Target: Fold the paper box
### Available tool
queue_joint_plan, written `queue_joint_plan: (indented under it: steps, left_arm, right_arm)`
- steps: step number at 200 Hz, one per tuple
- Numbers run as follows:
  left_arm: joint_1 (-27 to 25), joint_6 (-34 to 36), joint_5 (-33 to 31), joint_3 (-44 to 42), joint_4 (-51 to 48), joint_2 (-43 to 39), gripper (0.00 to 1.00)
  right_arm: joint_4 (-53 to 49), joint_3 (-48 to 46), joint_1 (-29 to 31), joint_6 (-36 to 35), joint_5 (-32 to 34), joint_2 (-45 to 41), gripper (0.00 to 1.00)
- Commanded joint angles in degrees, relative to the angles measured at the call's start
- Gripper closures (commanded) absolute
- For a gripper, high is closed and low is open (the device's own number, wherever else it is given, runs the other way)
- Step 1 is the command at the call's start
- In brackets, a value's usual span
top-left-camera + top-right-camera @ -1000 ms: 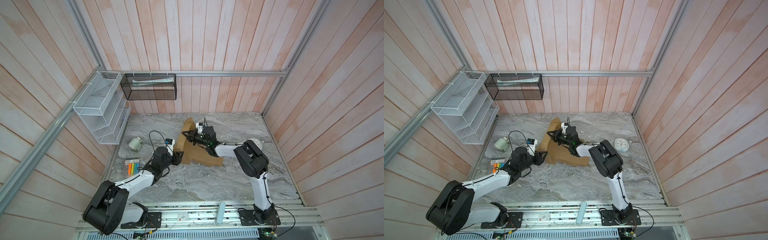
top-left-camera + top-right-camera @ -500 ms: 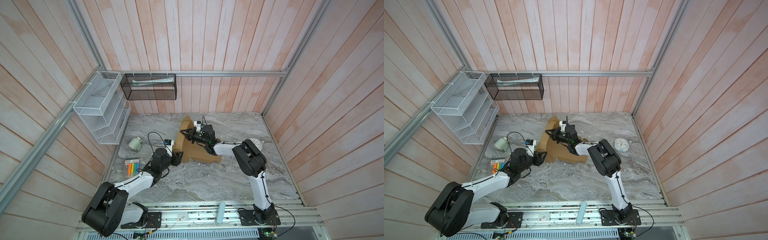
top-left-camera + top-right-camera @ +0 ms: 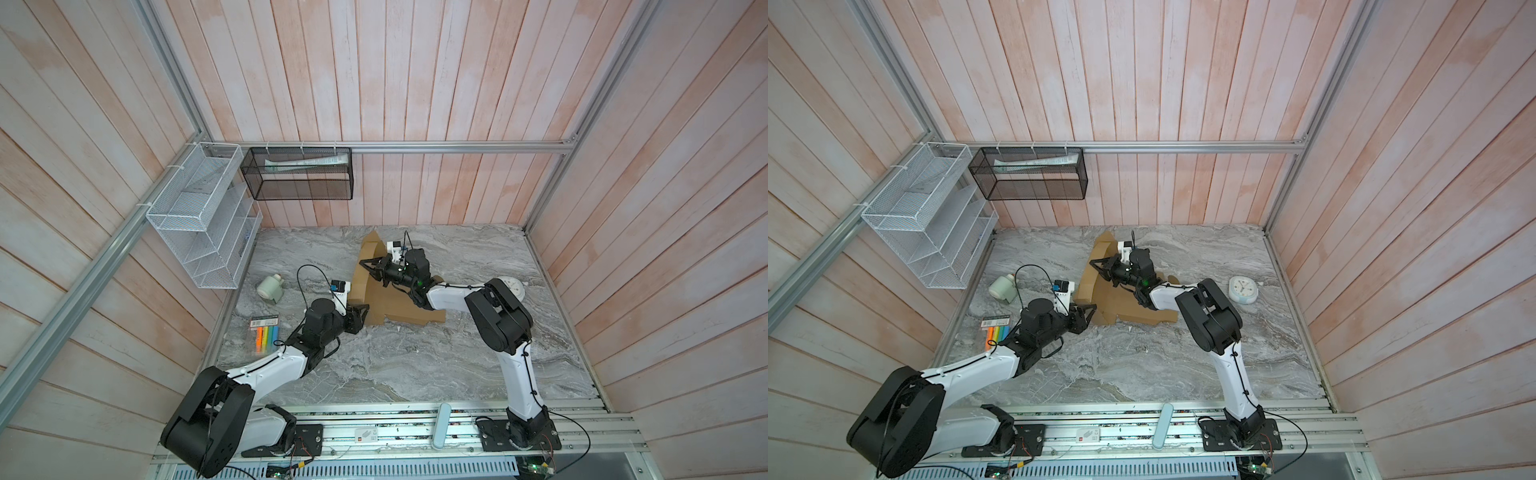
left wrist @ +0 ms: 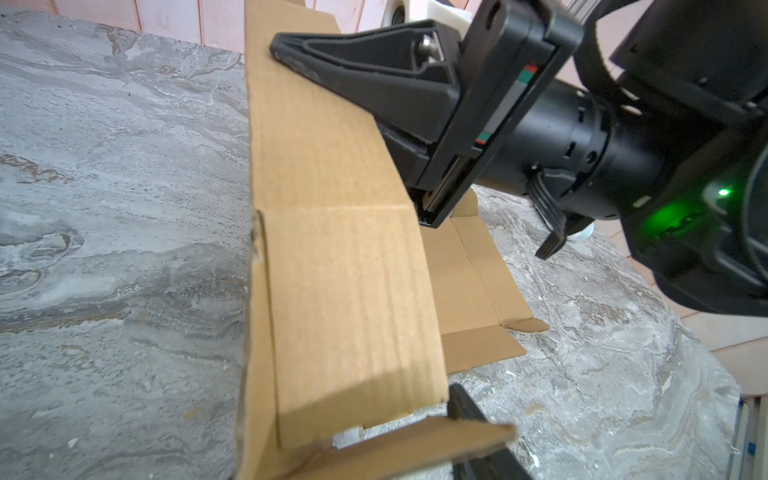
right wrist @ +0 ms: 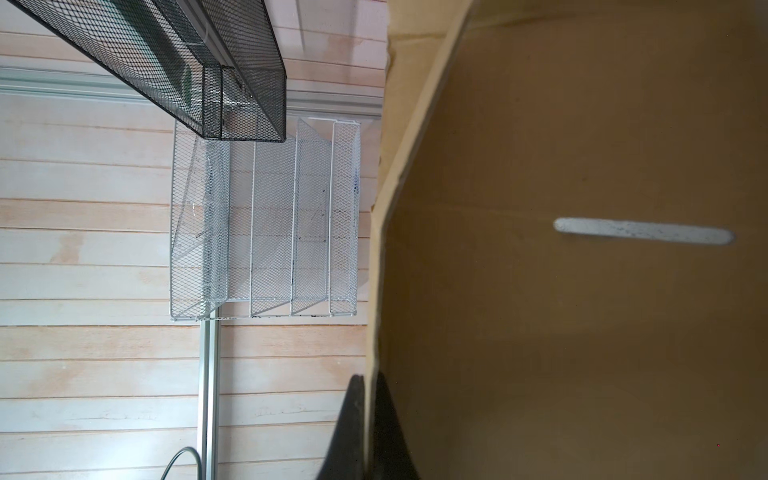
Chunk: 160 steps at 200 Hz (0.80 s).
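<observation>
The paper box (image 3: 399,309) is a brown cardboard cut-out, part flat on the marble table. Its left side panel (image 3: 365,274) stands raised. My right gripper (image 3: 366,264) is shut on that panel's upper edge, with the cardboard edge pinched between its two black fingertips (image 5: 353,415). In the right wrist view a slit (image 5: 644,231) shows in the panel. My left gripper (image 3: 361,311) sits at the box's front left corner, open. A small loose flap (image 4: 415,442) lies across it beside one finger (image 4: 463,409). Its other finger is hidden by cardboard.
A white bottle (image 3: 270,287) and a pack of highlighters (image 3: 266,334) lie left of the left arm. A white clock (image 3: 1244,289) lies right of the right arm. A white wire rack (image 3: 199,216) and a black mesh basket (image 3: 299,174) hang on the walls.
The right gripper has drawn the raised panel slightly to the left. The left gripper has crept a little closer to the box's front corner.
</observation>
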Motion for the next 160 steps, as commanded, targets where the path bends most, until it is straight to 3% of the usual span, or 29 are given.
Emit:
queue_joint_plan:
  steps: [1, 90, 160]
  left_arm:
    - [-1.5, 2.2, 2.3, 0.6, 0.6, -1.7, 0.44]
    - [-1.7, 2.8, 2.7, -0.3, -1.3, -3.8, 0.35]
    - [-1.7, 2.6, 1.9, -0.2, -2.2, -3.9, 0.36]
  right_arm:
    - [-1.1, 3.1, 0.1, -1.0, 0.2, 1.1, 1.00]
    - [-2.8, 4.5, 0.2, -1.5, -0.2, 1.3, 1.00]
    - [-3.0, 5.0, 0.3, -1.5, -0.6, 1.6, 1.00]
